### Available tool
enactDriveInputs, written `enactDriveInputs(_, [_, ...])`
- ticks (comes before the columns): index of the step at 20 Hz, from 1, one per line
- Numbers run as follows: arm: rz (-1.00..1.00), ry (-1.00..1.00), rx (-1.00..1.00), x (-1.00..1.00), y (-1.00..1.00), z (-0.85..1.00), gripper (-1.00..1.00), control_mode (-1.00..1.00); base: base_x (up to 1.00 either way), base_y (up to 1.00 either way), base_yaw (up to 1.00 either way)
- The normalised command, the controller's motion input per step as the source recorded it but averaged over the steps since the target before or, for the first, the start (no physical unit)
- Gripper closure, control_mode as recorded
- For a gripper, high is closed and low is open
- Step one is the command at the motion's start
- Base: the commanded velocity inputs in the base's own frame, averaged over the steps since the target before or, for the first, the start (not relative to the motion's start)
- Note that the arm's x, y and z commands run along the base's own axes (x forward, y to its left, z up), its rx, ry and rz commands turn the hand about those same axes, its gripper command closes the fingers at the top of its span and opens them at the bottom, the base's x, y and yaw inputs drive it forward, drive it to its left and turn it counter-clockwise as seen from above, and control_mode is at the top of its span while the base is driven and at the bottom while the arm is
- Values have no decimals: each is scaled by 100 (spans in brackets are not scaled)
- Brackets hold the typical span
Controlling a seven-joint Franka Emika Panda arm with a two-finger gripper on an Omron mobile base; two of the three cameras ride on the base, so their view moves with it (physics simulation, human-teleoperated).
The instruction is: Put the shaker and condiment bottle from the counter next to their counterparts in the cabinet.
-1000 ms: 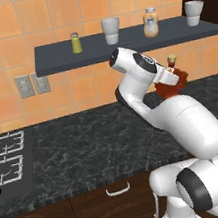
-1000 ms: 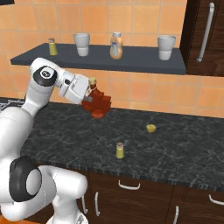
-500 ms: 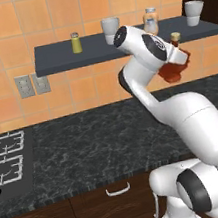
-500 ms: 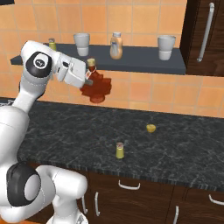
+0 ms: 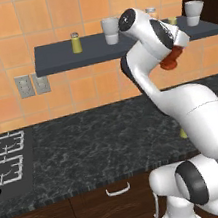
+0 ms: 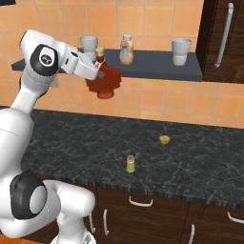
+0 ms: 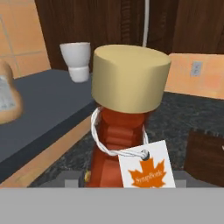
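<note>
1. The hand (image 6: 97, 71) is clenched on the dark red condiment bottle (image 6: 104, 82), holding it in the air level with the front edge of the cabinet (image 6: 157, 70), tan cap up.
2. To finish well, the bottle likely needs lifting clear of the shelf lip, carrying inward upright, and setting down just beside the pale orange bottle (image 6: 126, 49), clear of the white-grey cup (image 6: 88, 45) on its other side.
3. Below, the shaker (image 6: 130, 164) stands on the black speckled table (image 6: 200, 164) near its front edge; a small yellow object (image 6: 164, 139) lies farther back.
4. Its twin shaker (image 5: 75, 43) stands on the shelf; orange tiles (image 5: 39, 16) back the kitchen.
</note>
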Motion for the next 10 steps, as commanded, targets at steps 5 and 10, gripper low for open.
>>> enactDriveInputs(5, [16,0,-12,47,13,8,100,-100,0,0,0])
enactDriveInputs(10, [14,2,-8,7,5,30,100,-100,0,0,0])
